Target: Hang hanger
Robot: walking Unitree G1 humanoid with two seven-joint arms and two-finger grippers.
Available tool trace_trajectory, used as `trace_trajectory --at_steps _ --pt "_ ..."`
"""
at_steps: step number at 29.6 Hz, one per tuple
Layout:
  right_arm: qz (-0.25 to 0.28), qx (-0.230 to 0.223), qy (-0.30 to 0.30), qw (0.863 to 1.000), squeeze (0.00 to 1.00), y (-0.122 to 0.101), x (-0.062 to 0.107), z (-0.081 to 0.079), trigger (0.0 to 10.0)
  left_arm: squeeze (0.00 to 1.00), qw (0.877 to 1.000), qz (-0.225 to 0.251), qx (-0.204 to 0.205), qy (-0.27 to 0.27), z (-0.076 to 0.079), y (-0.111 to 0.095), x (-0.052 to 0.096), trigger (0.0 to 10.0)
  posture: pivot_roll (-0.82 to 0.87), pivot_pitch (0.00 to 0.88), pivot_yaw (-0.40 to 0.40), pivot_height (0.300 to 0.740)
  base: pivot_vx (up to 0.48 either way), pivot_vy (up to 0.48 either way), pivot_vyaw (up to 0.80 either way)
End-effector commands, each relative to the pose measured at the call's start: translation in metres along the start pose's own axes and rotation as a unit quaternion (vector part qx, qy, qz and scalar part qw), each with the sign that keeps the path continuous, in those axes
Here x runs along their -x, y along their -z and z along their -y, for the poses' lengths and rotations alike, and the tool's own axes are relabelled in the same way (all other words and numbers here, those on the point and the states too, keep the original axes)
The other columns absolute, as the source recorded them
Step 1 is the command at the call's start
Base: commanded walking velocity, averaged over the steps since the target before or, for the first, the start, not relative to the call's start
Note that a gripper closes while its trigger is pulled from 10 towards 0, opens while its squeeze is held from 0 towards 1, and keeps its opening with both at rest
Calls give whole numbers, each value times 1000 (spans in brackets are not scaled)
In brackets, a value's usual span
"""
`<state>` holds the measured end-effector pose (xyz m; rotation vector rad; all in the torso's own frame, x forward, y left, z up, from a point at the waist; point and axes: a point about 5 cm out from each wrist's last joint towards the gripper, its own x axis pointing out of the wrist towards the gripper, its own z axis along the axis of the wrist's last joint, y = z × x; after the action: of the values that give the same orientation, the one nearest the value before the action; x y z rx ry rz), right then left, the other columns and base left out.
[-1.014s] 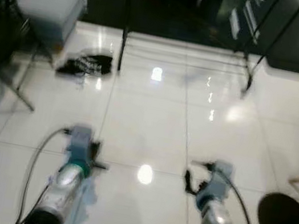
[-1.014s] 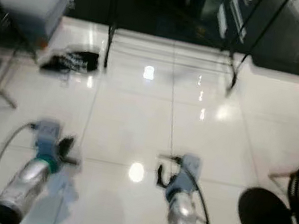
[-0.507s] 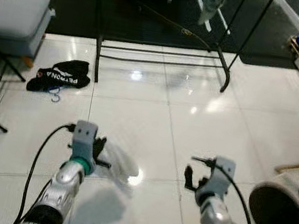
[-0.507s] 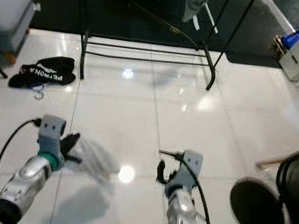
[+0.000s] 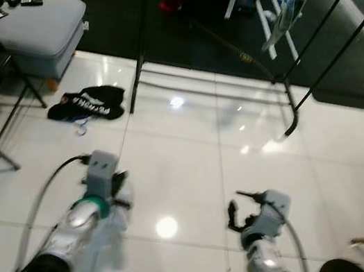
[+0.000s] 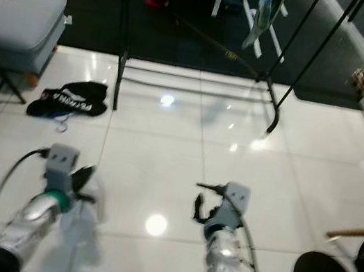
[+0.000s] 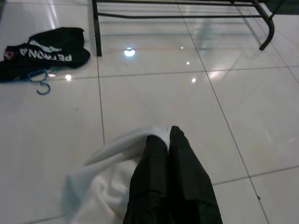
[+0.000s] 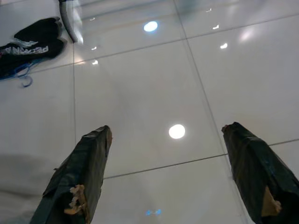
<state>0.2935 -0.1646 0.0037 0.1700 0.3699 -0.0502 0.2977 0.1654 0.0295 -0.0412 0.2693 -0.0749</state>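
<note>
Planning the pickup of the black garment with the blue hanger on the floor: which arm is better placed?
Probably the right: the right gripper is open and empty, while the left gripper is shut on white cloth. The black garment does lie toward the robot's left.

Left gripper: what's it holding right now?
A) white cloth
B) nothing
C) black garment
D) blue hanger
A: in the left wrist view the left gripper has its fingers closed on a white cloth, while the black garment and blue hanger lie on the floor further off.
</note>
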Motion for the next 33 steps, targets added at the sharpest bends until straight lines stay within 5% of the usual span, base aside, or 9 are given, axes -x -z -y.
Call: trace_trajectory --at_steps 1,33 --pt "-10 0 16 1000 0 4 3 11 10000 0 1000 -4 3 12 8 3 1 10000 8 60 8 740 307 0 0" --pt "-15 -2 17 1000 0 9 5 10 10000 0 1000 -4 4 13 8 3 2 10000 11 82 14 740 306 0 0"
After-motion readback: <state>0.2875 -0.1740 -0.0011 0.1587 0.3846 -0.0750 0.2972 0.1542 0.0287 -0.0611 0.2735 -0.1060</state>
